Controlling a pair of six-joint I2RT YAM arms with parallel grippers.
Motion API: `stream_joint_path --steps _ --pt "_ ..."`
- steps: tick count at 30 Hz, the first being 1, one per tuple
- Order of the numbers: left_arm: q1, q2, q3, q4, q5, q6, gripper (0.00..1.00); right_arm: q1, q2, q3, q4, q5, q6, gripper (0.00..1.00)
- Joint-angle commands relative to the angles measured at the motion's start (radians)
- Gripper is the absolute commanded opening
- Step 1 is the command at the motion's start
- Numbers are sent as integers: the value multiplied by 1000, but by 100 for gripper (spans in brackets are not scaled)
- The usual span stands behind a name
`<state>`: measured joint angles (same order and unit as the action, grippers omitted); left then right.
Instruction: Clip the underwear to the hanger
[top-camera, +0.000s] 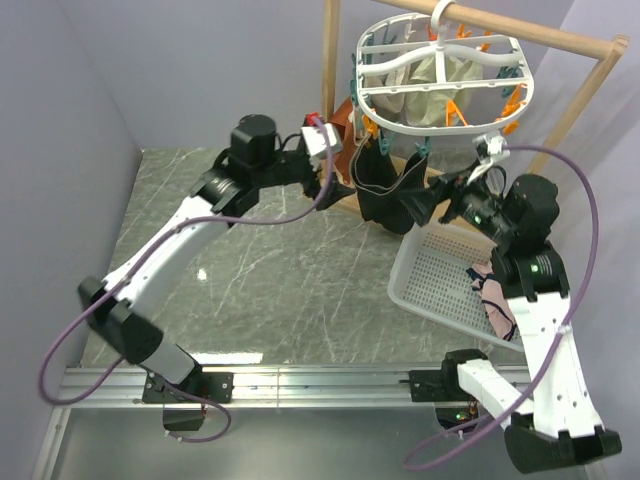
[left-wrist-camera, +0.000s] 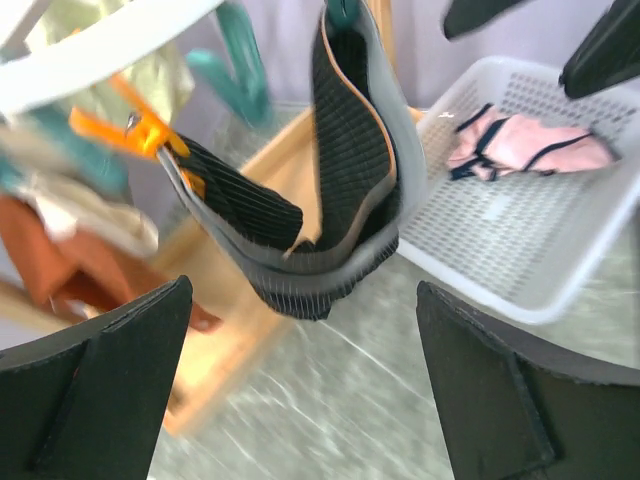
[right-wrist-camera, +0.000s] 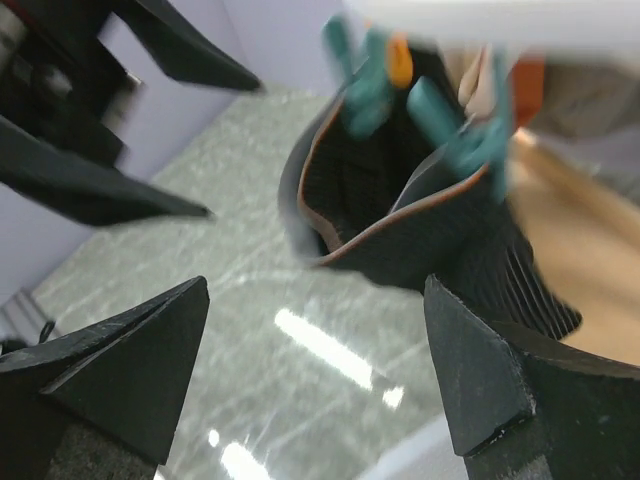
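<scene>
The black pinstriped underwear (top-camera: 382, 192) hangs below the white oval hanger (top-camera: 520, 80). An orange clip (left-wrist-camera: 150, 135) grips one end of its waistband and teal clips (right-wrist-camera: 462, 132) grip the other. In the left wrist view the underwear (left-wrist-camera: 345, 190) sags in a loop; it also shows in the right wrist view (right-wrist-camera: 420, 215). My left gripper (top-camera: 345, 170) is open and empty just left of the cloth, without touching it (left-wrist-camera: 300, 400). My right gripper (top-camera: 422, 205) is open and empty just right of the cloth (right-wrist-camera: 315, 380).
The hanger hooks on a wooden rail frame (top-camera: 560, 40), whose base (left-wrist-camera: 250, 250) lies under the underwear. A rust-brown cloth (left-wrist-camera: 50, 260) and a cream cloth (top-camera: 445, 70) also hang on the hanger. A white basket (top-camera: 445, 290) at right holds a pink garment (left-wrist-camera: 530, 145).
</scene>
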<state>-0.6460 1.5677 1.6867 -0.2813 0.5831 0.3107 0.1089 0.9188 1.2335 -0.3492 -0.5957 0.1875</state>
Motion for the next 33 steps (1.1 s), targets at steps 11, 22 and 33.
stream_joint_path --steps 11,22,33 --pt "85 -371 -304 -125 -154 -343 99 8 -225 -109 -142 10 -28 95" --pt "267 -453 -409 -329 -189 -410 99 6 -317 -129 -306 34 -96 100" --pt "440 -498 -512 -340 -247 -430 99 -9 -386 -324 -313 247 -152 100"
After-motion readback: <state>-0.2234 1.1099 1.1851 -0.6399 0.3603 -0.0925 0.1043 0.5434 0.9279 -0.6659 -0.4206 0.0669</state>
